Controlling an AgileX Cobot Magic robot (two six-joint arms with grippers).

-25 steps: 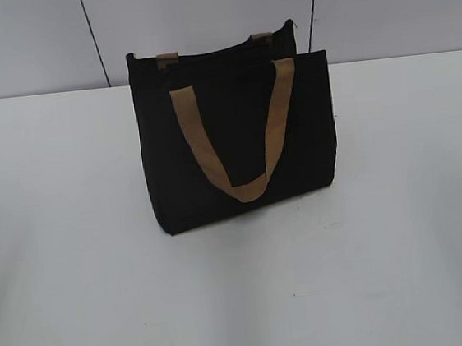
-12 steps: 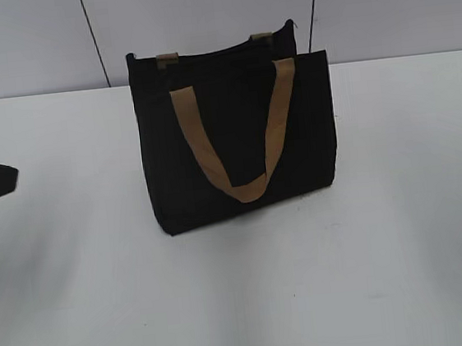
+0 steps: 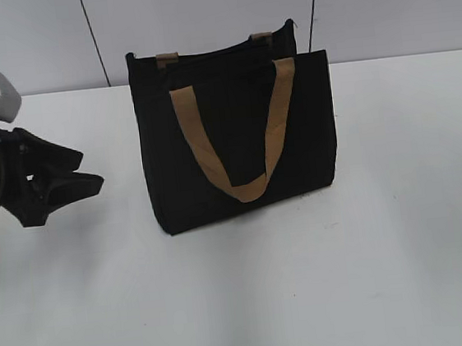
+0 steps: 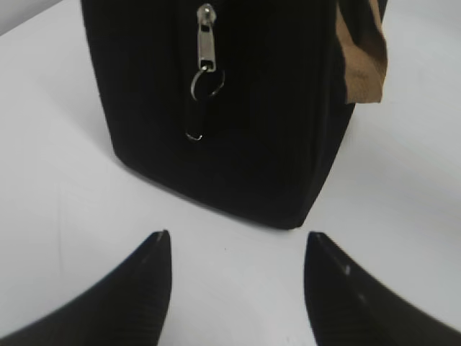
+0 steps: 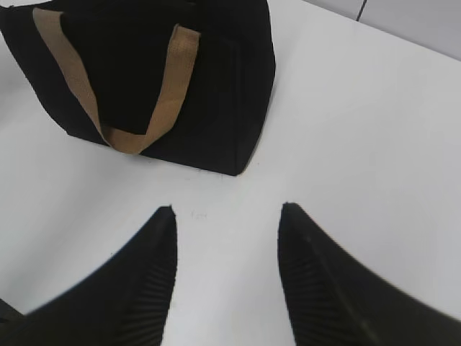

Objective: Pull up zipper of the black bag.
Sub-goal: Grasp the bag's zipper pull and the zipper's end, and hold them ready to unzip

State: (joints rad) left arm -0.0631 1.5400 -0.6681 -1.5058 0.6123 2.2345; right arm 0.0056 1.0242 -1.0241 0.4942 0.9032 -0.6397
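Approach step: the left gripper [image 4: 234, 285], jaws wide and empty, faces the zipper [image 4: 206, 54] pull on the black bag [image 3: 235, 131]'s left end and must next close in on its ring; the right gripper [image 5: 227, 277] hangs open, empty

Bare table [image 3: 252, 295] around black bag [image 3: 235, 131]

The black bag [image 3: 236, 139] stands upright on the table, its silvery zipper [image 4: 205, 47] pull hanging down one end.

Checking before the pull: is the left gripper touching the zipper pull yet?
Apart. The left wrist view shows white table between the left gripper and the black bag bearing the zipper pull.
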